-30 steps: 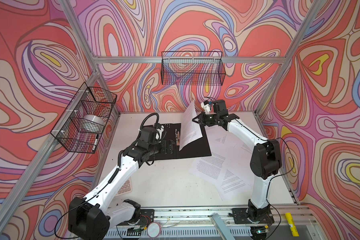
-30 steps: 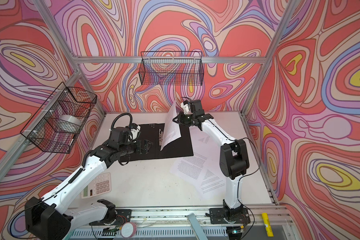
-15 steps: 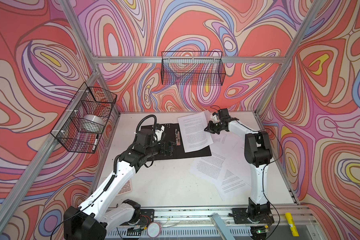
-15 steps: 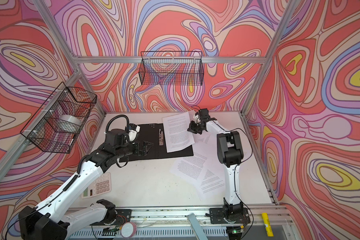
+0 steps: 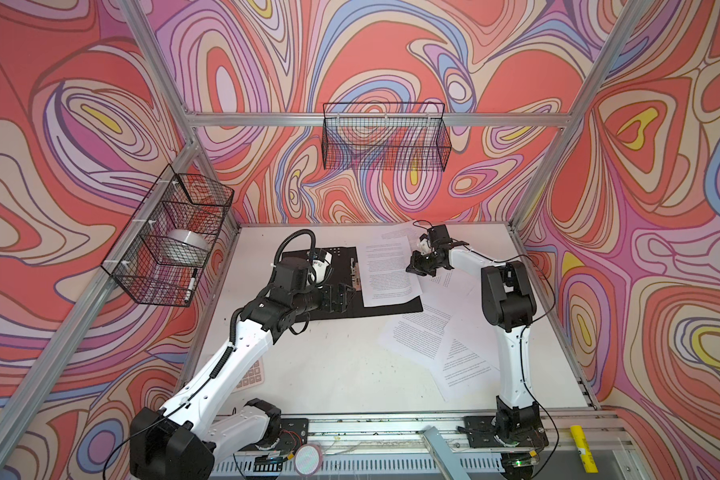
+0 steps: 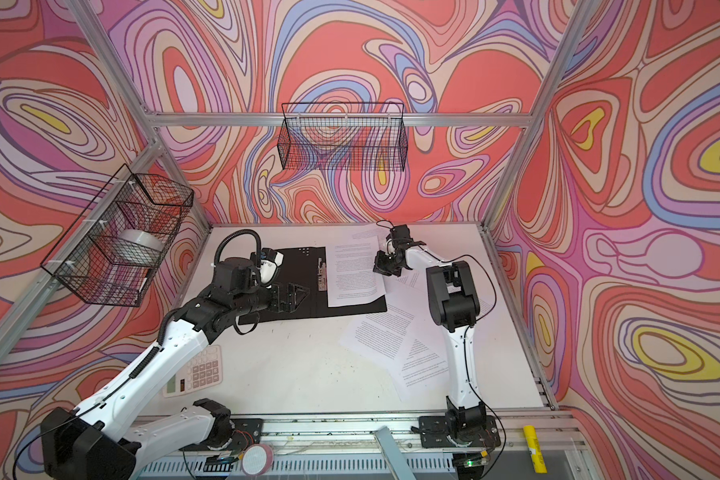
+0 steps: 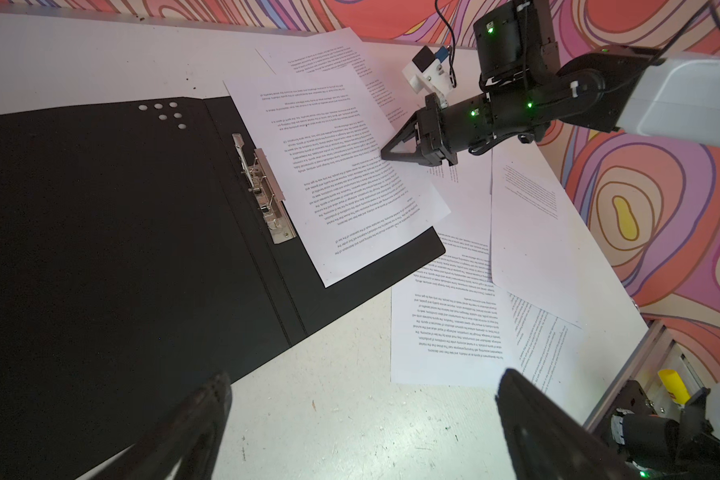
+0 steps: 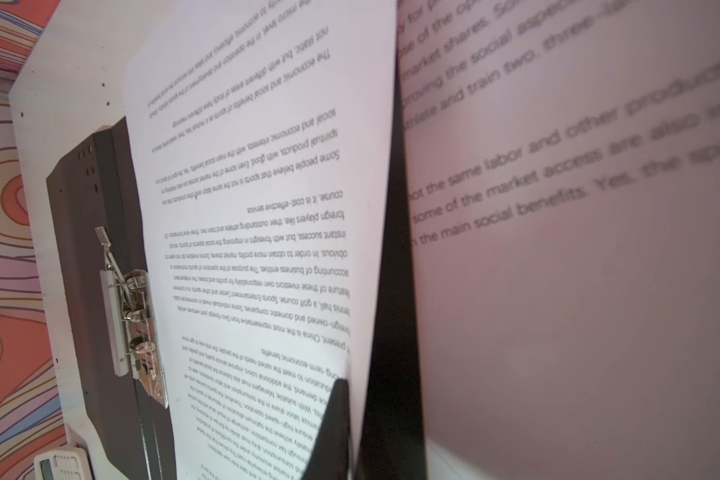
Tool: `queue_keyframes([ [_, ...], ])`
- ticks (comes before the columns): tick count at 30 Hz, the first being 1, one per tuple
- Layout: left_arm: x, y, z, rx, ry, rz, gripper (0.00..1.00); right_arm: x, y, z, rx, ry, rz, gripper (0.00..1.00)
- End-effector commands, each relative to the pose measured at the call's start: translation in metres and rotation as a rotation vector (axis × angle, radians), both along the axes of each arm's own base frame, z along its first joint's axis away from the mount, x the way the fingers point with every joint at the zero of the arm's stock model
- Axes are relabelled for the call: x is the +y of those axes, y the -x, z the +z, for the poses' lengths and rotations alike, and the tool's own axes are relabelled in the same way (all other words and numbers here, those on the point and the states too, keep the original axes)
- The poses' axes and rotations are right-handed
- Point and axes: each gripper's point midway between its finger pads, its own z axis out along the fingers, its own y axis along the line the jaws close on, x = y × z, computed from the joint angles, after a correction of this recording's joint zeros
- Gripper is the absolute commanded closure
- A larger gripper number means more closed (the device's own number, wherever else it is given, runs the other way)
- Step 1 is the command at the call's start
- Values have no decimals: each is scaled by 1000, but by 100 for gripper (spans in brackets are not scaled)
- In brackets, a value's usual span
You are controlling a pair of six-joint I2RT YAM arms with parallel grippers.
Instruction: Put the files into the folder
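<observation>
Between the pressed-together tips of the right gripper (image 7: 385,154), pinched edge of a sheet (image 7: 341,174) lying on the open folder (image 7: 100,249); over its front edge, left gripper (image 7: 364,374) spread wide. Beyond, loose files (image 5: 416,336) on white table (image 5: 341,365), swirl-patterned walls (image 5: 391,62).

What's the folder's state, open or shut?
Open. The folder lies spread flat on the table, black inside up, its metal clip exposed by the spine, with a printed sheet lying beside the clip.
</observation>
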Motion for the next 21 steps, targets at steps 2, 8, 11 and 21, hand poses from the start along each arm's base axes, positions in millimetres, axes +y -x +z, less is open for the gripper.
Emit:
queue_keyframes([
  [2,-3,-1,-1,6,1,-21,0,3,7,-8,11,10,3,100],
  [8,-3,-1,-2,12,3,-22,0,10,10,-5,15,-4,16,100],
  [11,-4,-1,-2,13,4,-26,0,15,12,-3,15,-3,26,100],
  [21,-5,0,-3,18,7,-28,0,15,20,-5,26,17,15,100],
])
